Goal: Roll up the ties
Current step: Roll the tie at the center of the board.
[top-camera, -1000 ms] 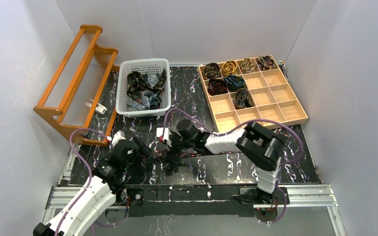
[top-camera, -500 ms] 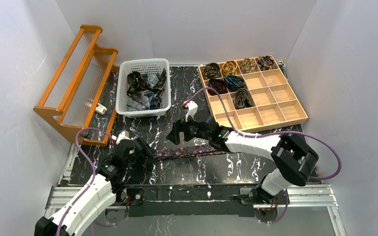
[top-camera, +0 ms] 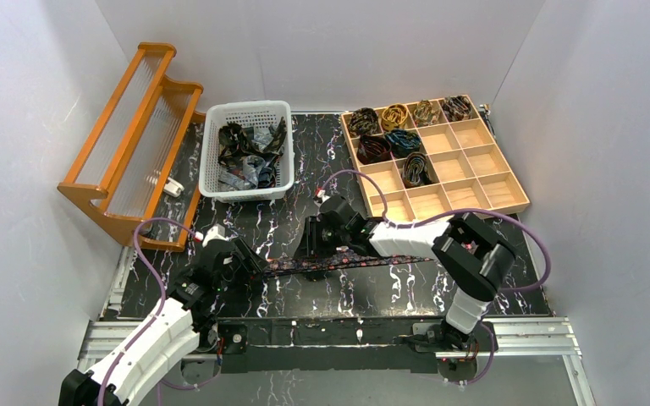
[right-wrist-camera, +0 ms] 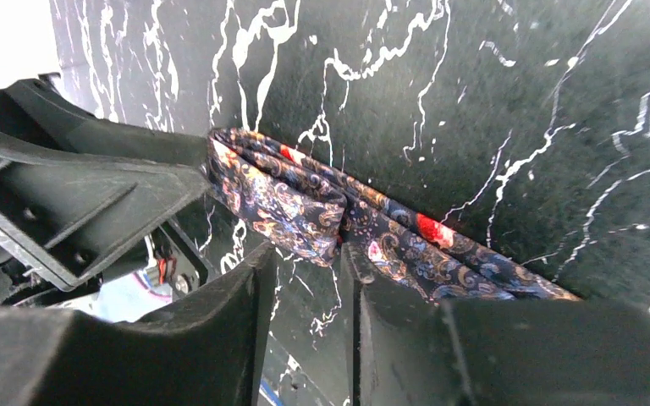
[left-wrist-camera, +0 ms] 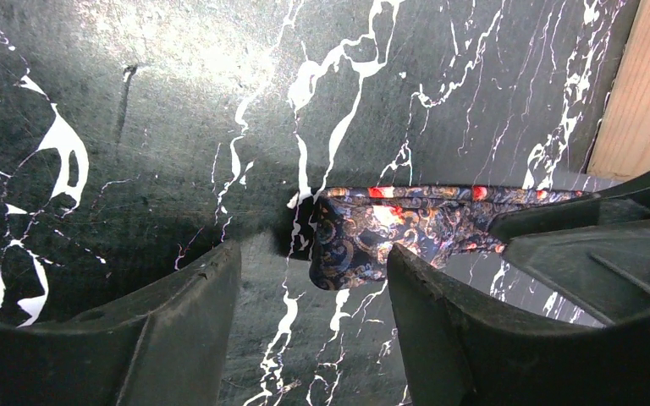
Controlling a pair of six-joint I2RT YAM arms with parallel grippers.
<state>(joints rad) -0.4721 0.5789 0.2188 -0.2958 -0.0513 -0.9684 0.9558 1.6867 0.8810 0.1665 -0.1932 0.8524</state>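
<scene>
One dark blue paisley tie [top-camera: 338, 259] with red spots lies flat across the table's near middle. Its left end [left-wrist-camera: 372, 228] sits between my left gripper's [left-wrist-camera: 313, 254] tips; the jaws stand apart around it, open. In the top view the left gripper [top-camera: 254, 264] is at that end. My right gripper [top-camera: 309, 249] is down on the tie a little further right. Its fingertips [right-wrist-camera: 351, 258] stand a narrow gap apart, with a folded flap of the tie [right-wrist-camera: 292, 207] right at them and the right finger over the fabric; nothing is clamped.
A white basket [top-camera: 212, 161] of loose ties [top-camera: 250, 152] stands at the back. A wooden compartment tray [top-camera: 474, 169] at back right holds several rolled ties [top-camera: 389, 139]. An orange wooden rack [top-camera: 127, 144] lies along the left side.
The right gripper lifted away toward the back right, then came back down onto the tie, its jaws narrowing. The left gripper's jaws closed in somewhat at the tie's left end.
</scene>
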